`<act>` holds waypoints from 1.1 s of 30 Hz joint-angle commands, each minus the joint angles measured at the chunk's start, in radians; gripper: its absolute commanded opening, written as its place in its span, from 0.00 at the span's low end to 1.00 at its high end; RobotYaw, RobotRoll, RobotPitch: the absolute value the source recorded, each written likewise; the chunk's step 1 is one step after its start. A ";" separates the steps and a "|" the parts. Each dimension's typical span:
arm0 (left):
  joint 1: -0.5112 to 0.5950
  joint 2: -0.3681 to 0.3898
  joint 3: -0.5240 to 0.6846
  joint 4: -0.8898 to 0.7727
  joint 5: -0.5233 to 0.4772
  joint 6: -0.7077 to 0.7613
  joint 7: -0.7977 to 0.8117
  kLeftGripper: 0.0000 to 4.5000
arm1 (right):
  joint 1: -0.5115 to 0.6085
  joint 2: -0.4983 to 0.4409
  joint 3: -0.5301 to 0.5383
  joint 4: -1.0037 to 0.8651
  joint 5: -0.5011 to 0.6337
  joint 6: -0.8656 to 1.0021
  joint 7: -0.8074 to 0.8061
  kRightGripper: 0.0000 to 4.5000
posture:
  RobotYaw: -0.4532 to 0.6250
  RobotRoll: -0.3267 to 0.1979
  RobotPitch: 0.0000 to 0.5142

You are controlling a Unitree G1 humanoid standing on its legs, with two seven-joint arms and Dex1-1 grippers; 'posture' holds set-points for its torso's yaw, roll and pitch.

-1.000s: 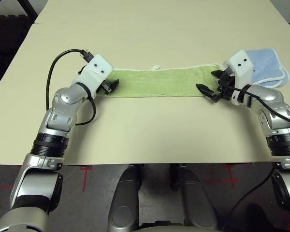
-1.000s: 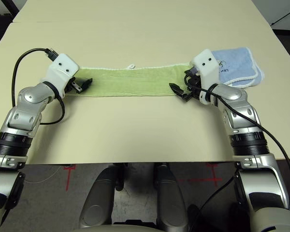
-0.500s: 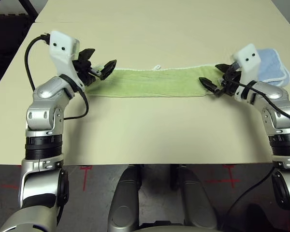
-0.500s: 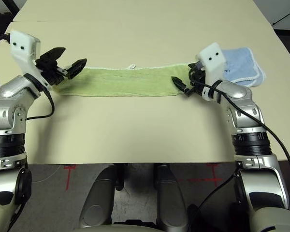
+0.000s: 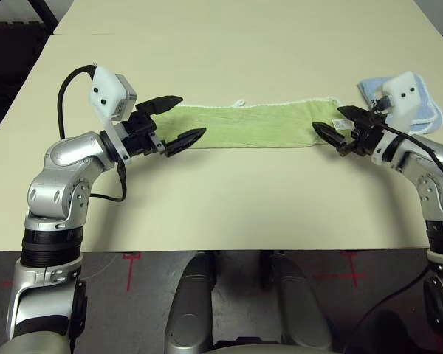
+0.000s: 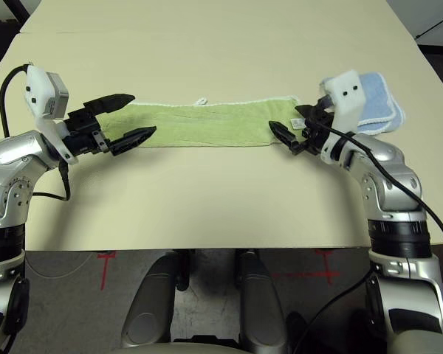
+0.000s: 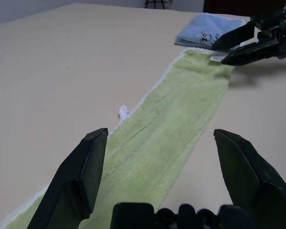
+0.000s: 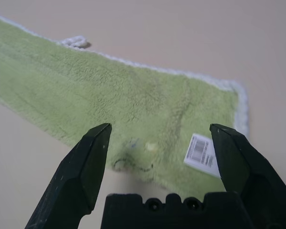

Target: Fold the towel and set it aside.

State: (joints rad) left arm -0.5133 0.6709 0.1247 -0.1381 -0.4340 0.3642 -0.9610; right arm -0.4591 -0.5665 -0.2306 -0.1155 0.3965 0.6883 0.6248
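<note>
Towel (image 5: pixel 258 125), green and folded to a long strip, is laid across the table (image 5: pixel 244 199), nearer its left and right edges at either end than the near edge's middle. Above its ends, the left gripper (image 5: pixel 194 116) and right gripper (image 5: pixel 327 118) are held wide open, with nothing gripped. Light, limp, grippy terry is to be expected; it is probably best pinched through all layers at the short ends, lest the layers be parted.
</note>
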 commanded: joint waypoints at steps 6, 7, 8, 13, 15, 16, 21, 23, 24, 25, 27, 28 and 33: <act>0.021 0.063 -0.010 0.086 0.017 -0.075 -0.092 1.00 | 0.090 0.008 -0.155 -0.080 0.128 0.133 -0.093 0.99 | 0.39 0.62 0.61; 0.020 0.065 -0.011 0.089 0.017 -0.078 -0.095 1.00 | 0.098 0.007 -0.158 -0.085 0.134 0.139 -0.100 0.99 | 0.39 0.62 0.61; 0.019 0.067 -0.009 0.090 0.015 -0.077 -0.095 1.00 | 0.113 0.012 -0.163 -0.098 0.143 0.154 -0.112 0.99 | 0.39 0.62 0.61; 0.015 0.072 -0.007 0.093 0.014 -0.079 -0.099 1.00 | 0.154 0.070 -0.193 -0.154 0.211 0.242 -0.203 0.99 | 0.39 0.62 0.61; 0.013 0.073 -0.007 0.094 0.014 -0.080 -0.102 1.00 | 0.168 0.087 -0.197 -0.173 0.228 0.264 -0.228 0.99 | 0.39 0.62 0.61; 0.012 0.075 -0.006 0.093 0.012 -0.080 -0.105 1.00 | 0.178 0.091 -0.197 -0.183 0.235 0.270 -0.235 0.99 | 0.39 0.62 0.62; -0.009 0.067 0.016 0.112 -0.001 -0.113 -0.111 1.00 | 0.198 0.140 -0.243 -0.194 0.299 0.332 -0.312 0.99 | 0.39 0.62 0.62; -0.022 0.065 0.018 0.123 -0.002 -0.121 -0.108 1.00 | 0.200 0.156 -0.264 -0.193 0.325 0.354 -0.336 0.99 | 0.39 0.62 0.63; -0.025 0.066 0.018 0.125 -0.001 -0.124 -0.110 1.00 | 0.201 0.167 -0.276 -0.194 0.340 0.365 -0.353 0.99 | 0.39 0.62 0.63; -0.027 0.065 0.020 0.127 -0.004 -0.125 -0.111 1.00 | 0.203 0.176 -0.284 -0.196 0.353 0.373 -0.365 0.99 | 0.39 0.62 0.63; -0.030 0.053 0.033 0.126 -0.017 -0.131 -0.101 1.00 | 0.209 0.196 -0.297 -0.200 0.376 0.386 -0.391 0.99 | 0.39 0.62 0.63; -0.029 0.051 0.037 0.123 -0.020 -0.132 -0.100 1.00 | 0.215 0.205 -0.297 -0.203 0.383 0.388 -0.400 0.99 | 0.39 0.62 0.63; -0.021 0.049 0.041 0.113 -0.024 -0.140 -0.095 1.00 | 0.230 0.242 -0.296 -0.204 0.412 0.387 -0.441 0.99 | 0.39 0.62 0.62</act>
State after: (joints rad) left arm -0.5443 0.7216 0.1568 -0.0188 -0.4492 0.2369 -1.0564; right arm -0.2615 -0.3375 -0.5260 -0.3289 0.7941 1.0468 0.2051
